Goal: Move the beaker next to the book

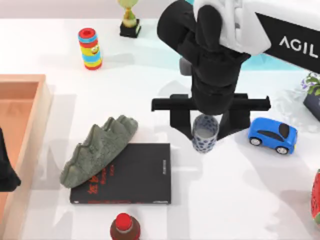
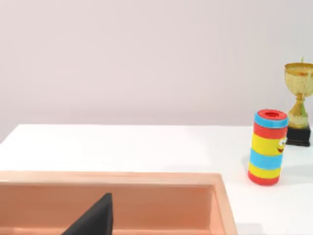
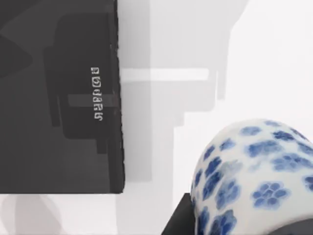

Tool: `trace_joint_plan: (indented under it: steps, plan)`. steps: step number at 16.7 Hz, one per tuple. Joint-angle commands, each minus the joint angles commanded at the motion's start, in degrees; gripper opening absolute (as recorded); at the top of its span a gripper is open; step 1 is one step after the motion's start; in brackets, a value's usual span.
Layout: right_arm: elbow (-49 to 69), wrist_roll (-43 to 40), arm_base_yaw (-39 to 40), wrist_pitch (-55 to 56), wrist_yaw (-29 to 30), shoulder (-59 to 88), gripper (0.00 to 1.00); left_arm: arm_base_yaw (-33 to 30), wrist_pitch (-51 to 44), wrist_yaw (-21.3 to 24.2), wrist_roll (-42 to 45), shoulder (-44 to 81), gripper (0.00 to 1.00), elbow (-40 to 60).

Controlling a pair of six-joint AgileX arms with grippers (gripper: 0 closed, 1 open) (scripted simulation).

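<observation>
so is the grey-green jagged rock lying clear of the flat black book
No, in the top view the grey-green jagged rock lies across the upper left corner of the flat black book, overlapping its cover.

White capital letters "AGIL" stand on the black casing of the right arm (image 1: 292,42) at the far right, cut off by the picture's edge. The large flat black book (image 1: 135,175) bears red lettering on its cover and a short line of pale print near its right edge; neither can be read.
</observation>
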Motion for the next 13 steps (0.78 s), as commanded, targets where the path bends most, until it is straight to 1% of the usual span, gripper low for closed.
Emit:
trace_joint_plan:
  steps: [4, 10, 13]
  plan:
    - [-0.78, -0.03, -0.23, 0.89, -0.04, 0.11, 0.00, 0.00, 0.00, 0.00, 0.00, 0.00, 1.00, 0.00]
    - [-10.62, 0.07, 0.09, 12.70, -0.08, 2.03, 0.00, 0.00, 0.00, 0.00, 0.00, 0.00, 1.00, 0.00]
    - [-11.53, 0.16, 0.13, 13.77, 0.02, 2.24, 0.00, 0.00, 0.00, 0.00, 0.00, 0.00, 1.00, 0.00]
